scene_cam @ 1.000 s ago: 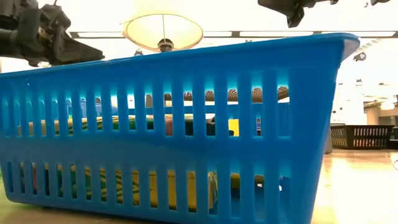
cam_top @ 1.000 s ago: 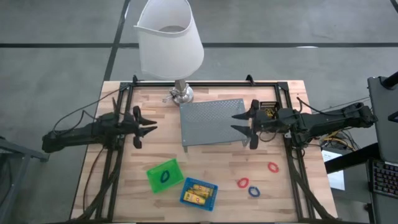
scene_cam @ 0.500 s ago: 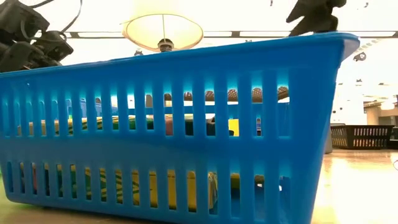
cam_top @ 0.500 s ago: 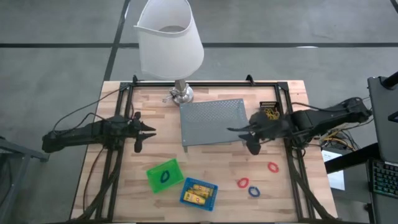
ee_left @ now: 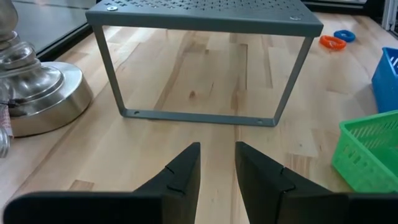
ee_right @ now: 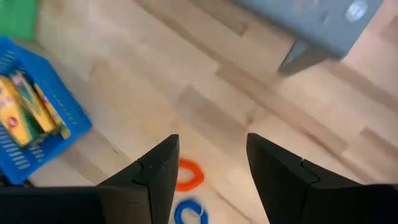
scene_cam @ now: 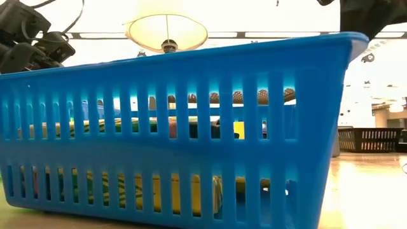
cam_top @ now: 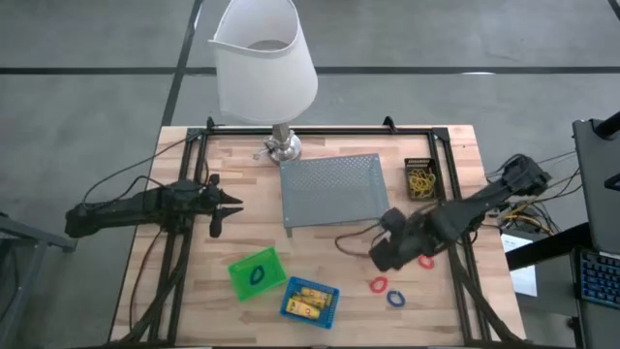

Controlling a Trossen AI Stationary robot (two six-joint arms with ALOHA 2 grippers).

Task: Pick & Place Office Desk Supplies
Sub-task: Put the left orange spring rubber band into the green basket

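My right gripper [cam_top: 382, 256] hangs open over the near right of the table, pointing steeply down. Between its fingers, farther down on the wood, the right wrist view shows a red loop [ee_right: 187, 175] and a blue loop [ee_right: 189, 213]; the gripper [ee_right: 211, 155] is clear of both. Another red loop [cam_top: 424, 260] lies beside the arm. The blue bin [cam_top: 310, 301] holds yellow sticks [ee_right: 25, 115]. The green bin [cam_top: 257, 273] holds a blue loop. A black bin [cam_top: 421, 180] holds yellow rubber bands. My left gripper [cam_top: 225, 204] waits open at the left.
The grey mesh tray [cam_top: 332, 189] stands on thin legs at the table's middle, in front of my left gripper [ee_left: 217, 162]. The white-shaded lamp [cam_top: 263, 58] and its metal base [ee_left: 37, 93] stand at the far edge. The blue bin [scene_cam: 178, 127] fills the low view.
My right gripper has swung from beside the tray's right edge toward the table's near edge, over the loops. It has tipped from about level to pointing steeply down, and it has rolled. My left gripper has tipped down a little and then kept still.
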